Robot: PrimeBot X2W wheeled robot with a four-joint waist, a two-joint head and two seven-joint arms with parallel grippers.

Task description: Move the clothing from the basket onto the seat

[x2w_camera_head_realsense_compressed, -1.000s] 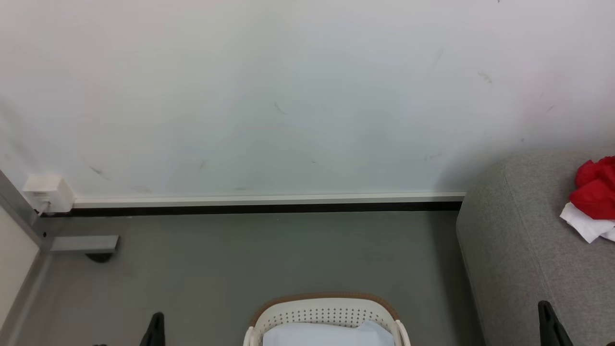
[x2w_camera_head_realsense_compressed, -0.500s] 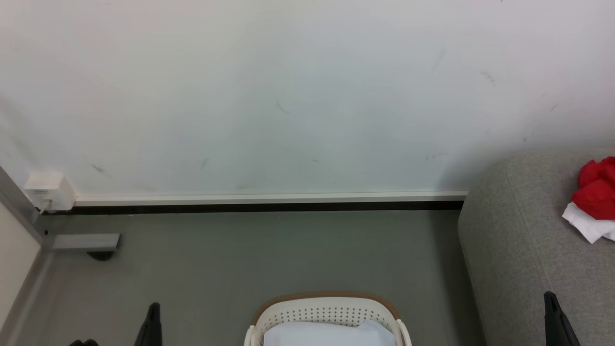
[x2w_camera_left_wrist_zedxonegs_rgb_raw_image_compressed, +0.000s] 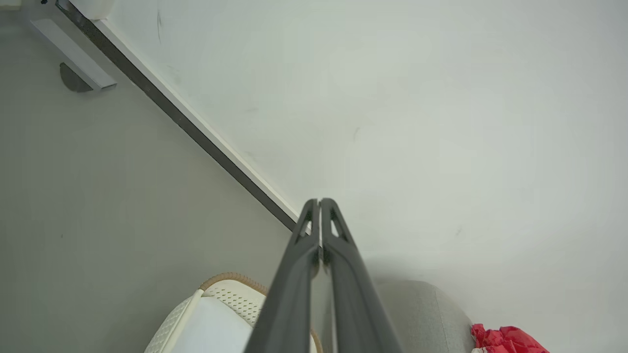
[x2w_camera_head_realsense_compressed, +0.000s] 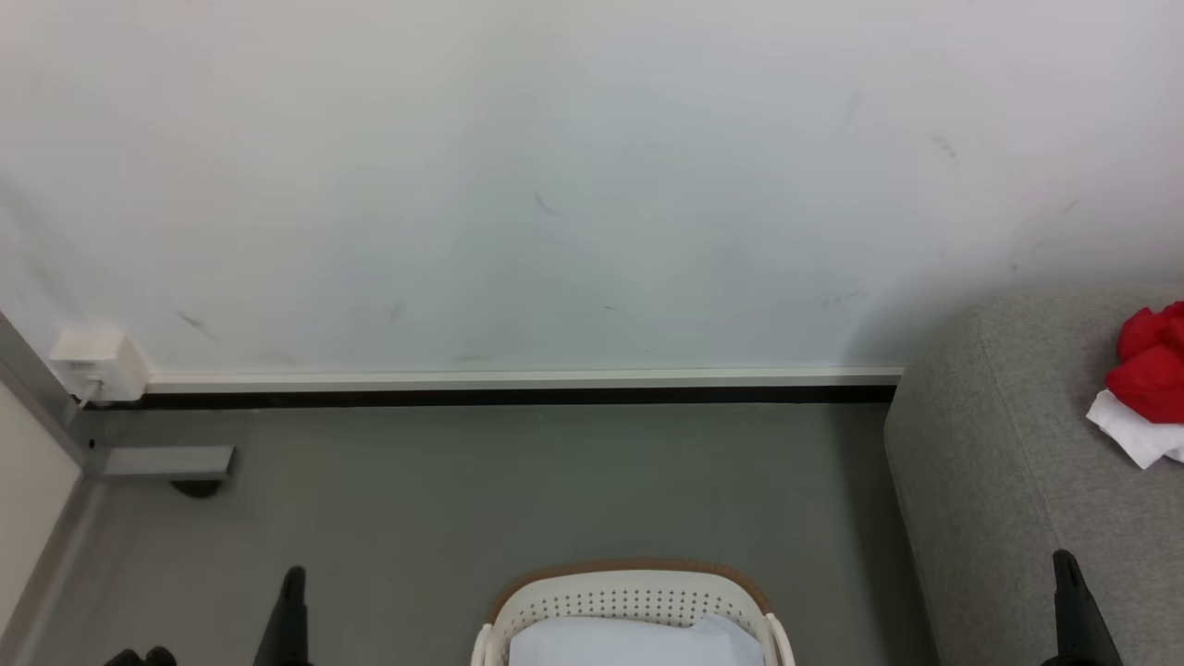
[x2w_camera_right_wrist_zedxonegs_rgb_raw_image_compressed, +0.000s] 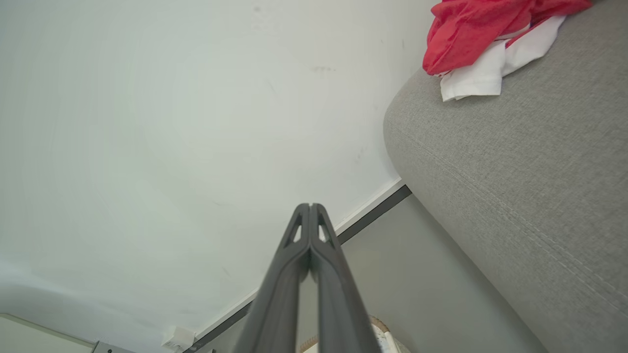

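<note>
A scuffed white wall [x2w_camera_head_realsense_compressed: 555, 185] meets grey floor [x2w_camera_head_realsense_compressed: 555, 481]. The red clothing [x2w_camera_head_realsense_compressed: 1147, 370] lies bunched on the grey seat [x2w_camera_head_realsense_compressed: 999, 481] (white trim showing underneath), well apart from the basket [x2w_camera_head_realsense_compressed: 629, 601] on the floor. The left gripper [x2w_camera_left_wrist_zedxonegs_rgb_raw_image_compressed: 319, 201] and right gripper [x2w_camera_right_wrist_zedxonegs_rgb_raw_image_compressed: 310, 205] each hang in the air with fingers pressed together.

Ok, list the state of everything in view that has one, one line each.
left pincer: shut, holding nothing
right pincer: shut, holding nothing
basket: upright on the floor, pale fabric inside
clothing: red, crumpled, lying on the seat
</note>
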